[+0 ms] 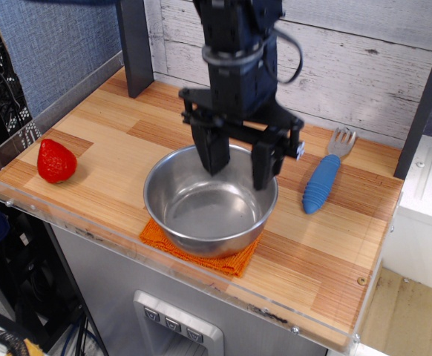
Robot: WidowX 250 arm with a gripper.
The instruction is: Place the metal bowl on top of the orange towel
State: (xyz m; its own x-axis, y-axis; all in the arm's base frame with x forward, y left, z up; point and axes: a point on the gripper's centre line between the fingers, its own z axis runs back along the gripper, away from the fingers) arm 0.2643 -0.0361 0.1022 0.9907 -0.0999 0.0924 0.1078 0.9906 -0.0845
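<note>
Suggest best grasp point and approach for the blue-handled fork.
Probably the fat blue handle of the fork, taken from straight above. It lies flat on the table, apart from the metal bowl, so the open gripper could close across the handle's width. The ridged handle offers more grip than the thin grey tines.
</note>
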